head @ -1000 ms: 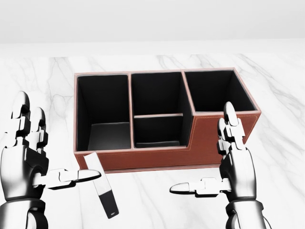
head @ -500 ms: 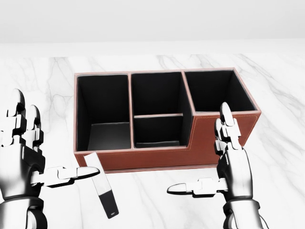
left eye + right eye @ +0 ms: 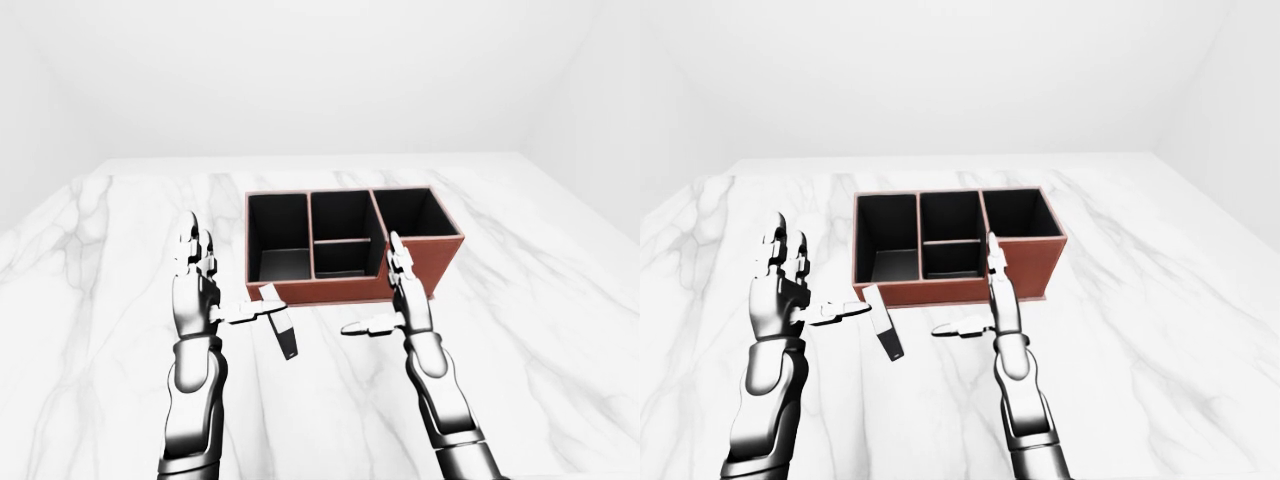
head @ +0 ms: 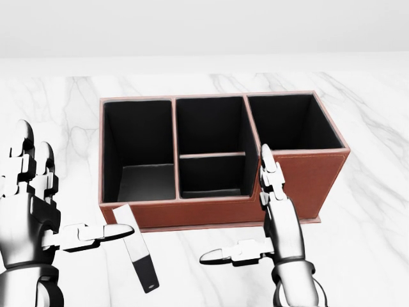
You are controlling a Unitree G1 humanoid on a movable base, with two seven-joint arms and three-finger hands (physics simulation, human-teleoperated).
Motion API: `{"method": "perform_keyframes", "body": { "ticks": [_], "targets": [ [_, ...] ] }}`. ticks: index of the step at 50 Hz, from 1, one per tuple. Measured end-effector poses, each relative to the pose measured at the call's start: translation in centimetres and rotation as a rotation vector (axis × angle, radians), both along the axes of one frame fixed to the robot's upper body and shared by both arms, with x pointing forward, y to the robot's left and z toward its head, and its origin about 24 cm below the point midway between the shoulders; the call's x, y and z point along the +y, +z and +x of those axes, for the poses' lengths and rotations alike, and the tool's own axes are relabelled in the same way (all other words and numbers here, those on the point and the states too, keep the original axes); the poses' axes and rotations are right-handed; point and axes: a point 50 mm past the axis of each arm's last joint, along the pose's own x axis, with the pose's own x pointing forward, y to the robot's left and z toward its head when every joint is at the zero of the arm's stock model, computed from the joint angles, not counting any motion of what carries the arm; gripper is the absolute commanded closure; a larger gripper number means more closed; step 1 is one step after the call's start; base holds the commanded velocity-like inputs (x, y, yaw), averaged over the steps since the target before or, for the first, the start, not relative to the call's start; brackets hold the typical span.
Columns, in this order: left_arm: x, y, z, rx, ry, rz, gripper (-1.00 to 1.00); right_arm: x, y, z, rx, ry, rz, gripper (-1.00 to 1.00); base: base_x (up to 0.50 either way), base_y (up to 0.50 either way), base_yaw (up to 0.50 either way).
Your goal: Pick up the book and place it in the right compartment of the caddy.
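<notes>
Head view, read left to right with the caddy [image 4: 223,204] as landmark. The left hand [image 4: 29,217] stands left of the caddy's near-left corner, palm upright, its fingers [image 4: 24,160] spread wide and raised, its thumb [image 4: 89,235] stretched level toward the right. The hand holds nothing.

The book [image 4: 136,246], a slim volume with a pale upper part and a dark lower end, lies on the marble table [image 4: 377,211] just below the caddy's near-left corner, slanting down toward the right. The thumb tip overlaps the book's upper end in the picture; whether the two touch cannot be told from this angle.

The caddy is a brown rectangular box with a black lining. Its left compartment [image 4: 139,150] is tall and undivided; the middle one [image 4: 211,150] is split by a cross wall into an upper and a lower cell; the right compartment [image 4: 287,121] occupies only the upper part, behind a plain brown wall. All compartments appear empty.

The right hand [image 4: 278,224] rises below the caddy's near wall, beneath the boundary of the middle and right compartments. Its fingers [image 4: 270,169] point upward across that wall, its thumb [image 4: 230,254] extends leftward, and the hand is wide apart, grasping nothing.
</notes>
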Motion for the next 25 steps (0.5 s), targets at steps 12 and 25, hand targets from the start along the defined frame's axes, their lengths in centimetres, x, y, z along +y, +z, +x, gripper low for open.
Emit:
{"method": "perform_keyframes", "body": {
  "ticks": [12, 25],
  "targets": [
    [0.0, 0.1, 0.0, -0.005, 0.0, 0.002, -1.0, 2.2, -0.9, -0.4, 0.034, 0.056, -0.026, -1.0, 0.0, 0.0, 0.0],
    [0.0, 0.1, 0.0, -0.006, 0.0, 0.004, -1.0, 4.5, -0.8, -0.8, 0.027, 0.112, -0.038, -1.0, 0.0, 0.0, 0.0]
  ]
}}
